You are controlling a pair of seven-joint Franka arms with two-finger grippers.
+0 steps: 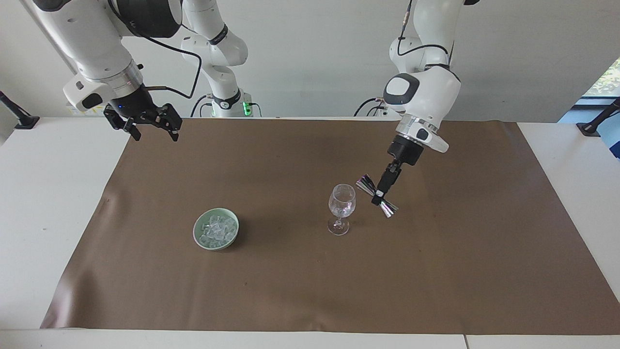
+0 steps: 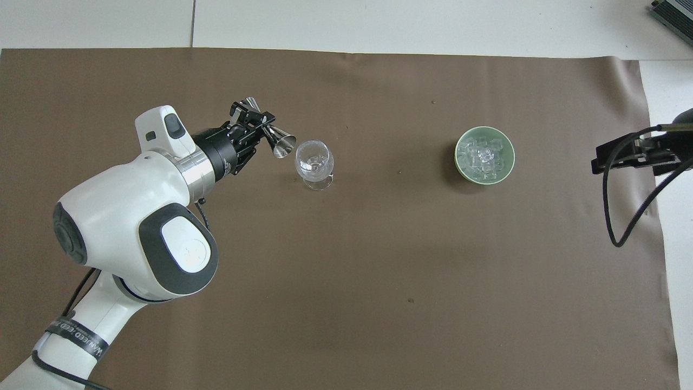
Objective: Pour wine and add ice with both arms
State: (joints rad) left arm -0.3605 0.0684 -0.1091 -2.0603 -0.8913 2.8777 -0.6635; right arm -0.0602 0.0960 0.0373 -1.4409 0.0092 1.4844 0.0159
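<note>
Gripping a tilted metal jigger (image 1: 377, 196), the left gripper (image 1: 379, 197) is held mid-frame beside the wine glass (image 1: 341, 208) | ice (image 1: 216, 230) is heaped in the green bowl (image 1: 199, 239), lower left | right gripper (image 1: 151, 127) is held open, upper left, waiting

Shiny metal jigger (image 1: 377, 196), clear glass goblet (image 1: 341, 206), matt brown table cover (image 1: 300, 291)

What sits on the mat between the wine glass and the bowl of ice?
Nothing: in the overhead view the brown mat is bare between the wine glass and the green bowl of ice.
</note>
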